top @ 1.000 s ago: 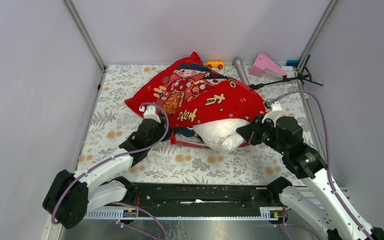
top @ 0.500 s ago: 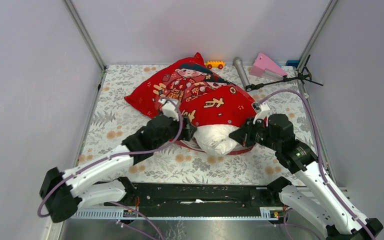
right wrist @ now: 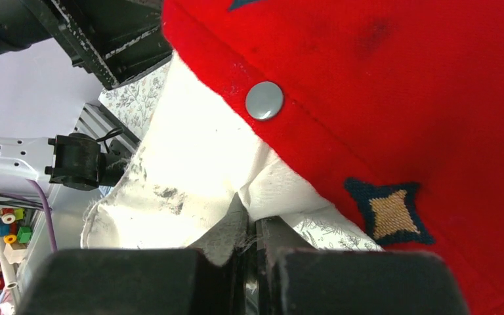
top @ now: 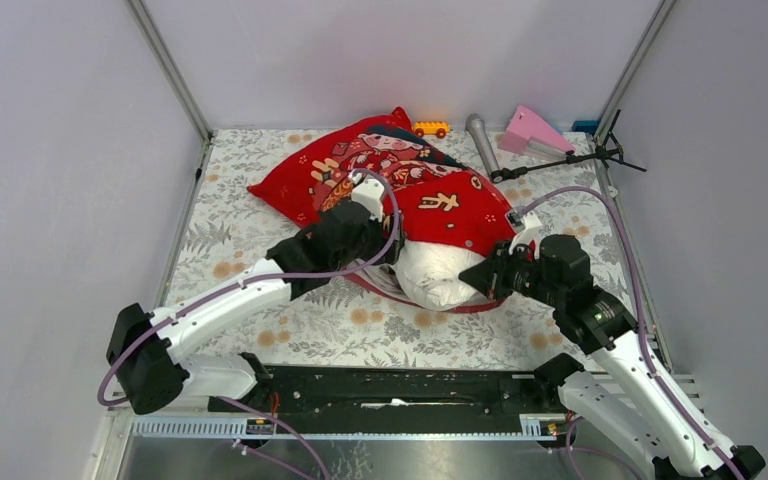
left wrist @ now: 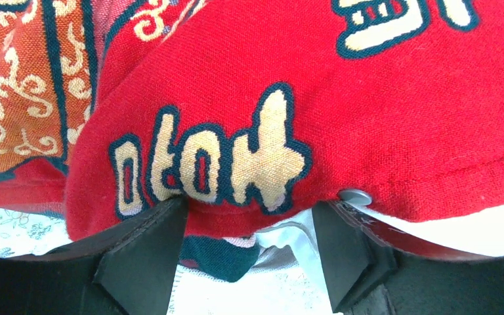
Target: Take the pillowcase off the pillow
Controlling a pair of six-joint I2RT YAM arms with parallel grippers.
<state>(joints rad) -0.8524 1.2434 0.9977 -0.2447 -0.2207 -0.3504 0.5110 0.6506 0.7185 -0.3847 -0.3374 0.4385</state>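
The red pillowcase (top: 400, 180) lies at the back middle of the floral cloth. The white pillow (top: 435, 278) bulges out of its near opening. My left gripper (top: 388, 250) is open at that opening's left side. In the left wrist view its fingers (left wrist: 144, 252) stand wide apart around the pillowcase's (left wrist: 302, 98) hem, with a grey snap (left wrist: 356, 195) by the right finger. My right gripper (top: 475, 275) is at the pillow's right side. In the right wrist view the gripper (right wrist: 254, 226) is shut on a pinch of the pillow (right wrist: 184, 170), just under the pillowcase (right wrist: 400, 98) edge.
Along the back edge lie a yellow toy car (top: 429, 128), a grey cylinder (top: 481, 140), a pink wedge (top: 532, 130) and a black rod-like stand (top: 570, 158). The grey floral cloth (top: 250, 200) covers the table. Walls enclose left, back and right.
My left arm has reached up and right, from the pillowcase's left side to its opening. The pillowcase has stayed about where it was. The right gripper has shifted slightly left, still holding.
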